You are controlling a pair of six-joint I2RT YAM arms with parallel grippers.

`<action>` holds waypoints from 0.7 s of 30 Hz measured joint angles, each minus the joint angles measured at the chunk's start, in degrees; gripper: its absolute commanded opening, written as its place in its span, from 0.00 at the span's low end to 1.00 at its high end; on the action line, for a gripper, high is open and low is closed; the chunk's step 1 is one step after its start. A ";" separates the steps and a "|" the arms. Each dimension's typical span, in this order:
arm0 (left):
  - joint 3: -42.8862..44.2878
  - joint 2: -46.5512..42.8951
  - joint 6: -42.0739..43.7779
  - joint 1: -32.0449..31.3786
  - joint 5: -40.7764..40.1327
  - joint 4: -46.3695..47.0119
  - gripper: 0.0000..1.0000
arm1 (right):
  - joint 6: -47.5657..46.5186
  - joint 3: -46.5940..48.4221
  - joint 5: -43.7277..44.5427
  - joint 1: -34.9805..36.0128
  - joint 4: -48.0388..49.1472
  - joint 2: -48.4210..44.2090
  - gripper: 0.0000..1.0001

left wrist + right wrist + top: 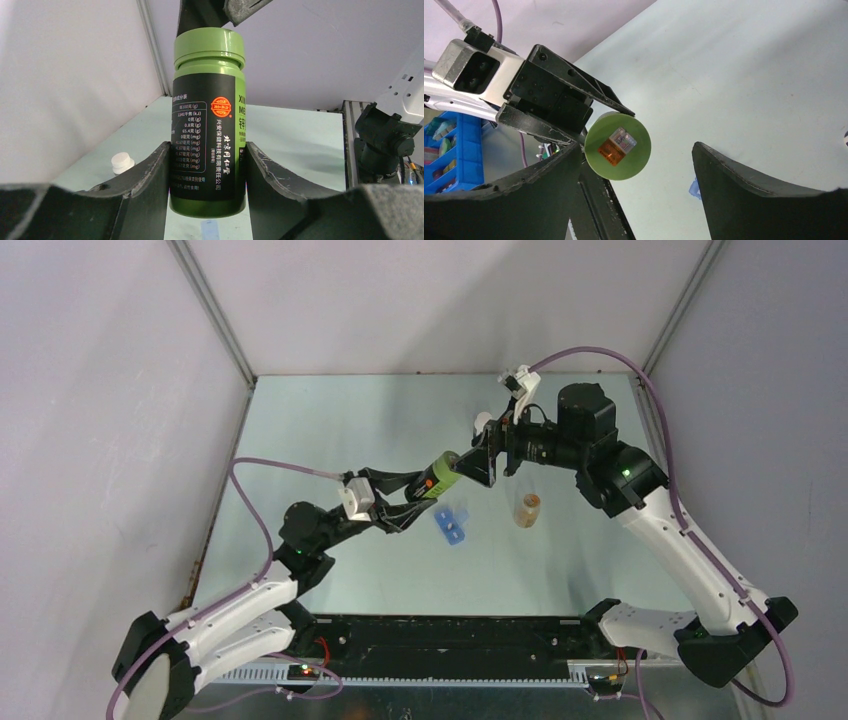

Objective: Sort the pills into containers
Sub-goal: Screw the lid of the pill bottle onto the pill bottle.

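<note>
Pale-green surface, grey walls. Left pincer pinches a green bottle by its body; right pincer, at its two o'clock, stands spread around the lid.

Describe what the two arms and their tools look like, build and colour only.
Both the left arm and right arm have white shell links, black joints and black bases, each with a small green light. A purple cable runs along each. The left tool and right tool have broad matt black fingers, scuffed.
</note>
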 measured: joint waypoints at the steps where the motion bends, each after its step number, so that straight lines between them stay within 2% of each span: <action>1: 0.07 0.11 0.00 0.00 0.26 0.00 0.00 | 0.00 0.00 -0.20 0.00 0.24 0.11 0.85; 8: 0.44 0.33 -0.04 0.00 1.20 0.42 0.00 | 0.35 0.00 -2.80 -0.02 1.18 1.07 0.88; 18: 0.44 0.90 -0.59 0.00 2.34 0.42 0.00 | 0.55 0.00 -6.23 0.26 0.37 3.39 0.70; 21: 0.44 1.16 -1.03 0.00 2.38 0.42 0.00 | 1.27 0.02 -7.23 0.26 0.00 4.00 0.61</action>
